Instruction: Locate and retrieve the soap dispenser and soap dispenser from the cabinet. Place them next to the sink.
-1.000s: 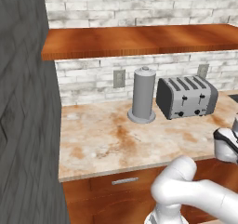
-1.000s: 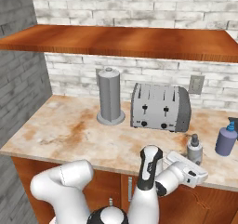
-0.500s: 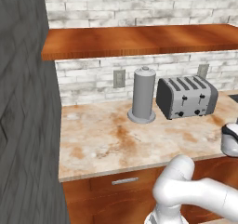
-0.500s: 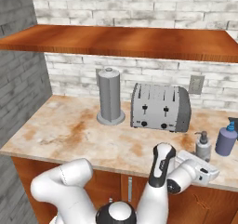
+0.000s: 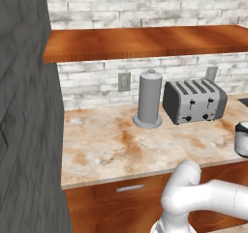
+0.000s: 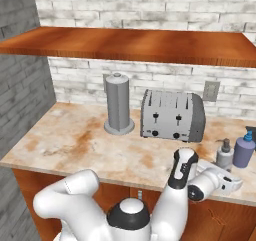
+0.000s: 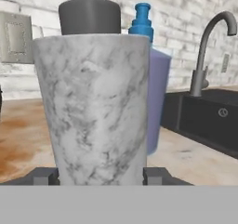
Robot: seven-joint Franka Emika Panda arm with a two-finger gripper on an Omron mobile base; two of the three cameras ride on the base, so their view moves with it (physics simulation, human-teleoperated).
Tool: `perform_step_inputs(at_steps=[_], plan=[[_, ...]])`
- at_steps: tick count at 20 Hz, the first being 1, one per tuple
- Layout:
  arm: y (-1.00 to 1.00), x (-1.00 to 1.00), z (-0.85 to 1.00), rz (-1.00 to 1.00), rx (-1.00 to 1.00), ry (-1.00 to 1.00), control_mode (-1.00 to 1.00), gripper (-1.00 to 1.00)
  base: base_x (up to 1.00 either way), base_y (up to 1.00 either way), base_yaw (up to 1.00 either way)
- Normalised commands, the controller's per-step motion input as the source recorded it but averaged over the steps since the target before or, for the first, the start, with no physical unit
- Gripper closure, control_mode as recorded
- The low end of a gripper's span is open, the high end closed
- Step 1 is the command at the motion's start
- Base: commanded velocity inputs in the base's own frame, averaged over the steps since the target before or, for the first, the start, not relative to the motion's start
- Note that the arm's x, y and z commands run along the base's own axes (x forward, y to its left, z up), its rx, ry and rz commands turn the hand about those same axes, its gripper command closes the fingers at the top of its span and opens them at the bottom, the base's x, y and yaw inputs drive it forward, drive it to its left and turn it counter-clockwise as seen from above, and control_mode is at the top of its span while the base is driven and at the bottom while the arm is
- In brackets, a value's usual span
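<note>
Near the counter's [image 6: 75,150] front edge, the gripper [image 7: 100,175] is clamping the grey soap dispenser [image 7: 93,107], sitting beside the blue soap dispenser [image 6: 244,150].

Grey dispenser [image 7: 97,107] upright beside blue dispenser [image 7: 155,93]

A kitchen: toaster [image 6: 173,116] on stone counter [image 6: 75,140], sink [image 7: 204,121] with faucet [image 7: 207,51].

Open passage: the counter [image 6: 75,140] in front of the grey cylinder [image 6: 118,104] and toaster [image 6: 172,115], which stand side by side against the brick wall under the shelf board [image 6: 125,45]. Obstructed: the right end, where the grey soap dispenser [image 7: 95,107] and blue soap dispenser [image 7: 151,83] stand just beside each other. Beyond them, the dark sink [image 7: 204,121] and its faucet [image 7: 207,51].
</note>
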Motion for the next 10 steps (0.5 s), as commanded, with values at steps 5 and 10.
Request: perform_step_inputs(at_steps=[5, 10], plan=[[-0.32, -0.11, -0.88, 0.0, 0.03, 0.0, -1.0, 1.0, 0.0, 0.0, 0.0], [-0.04, -0.11, -0.7, 0.0, 0.13, 0.0, -1.0, -1.0, 0.0, 0.0, 0.0]])
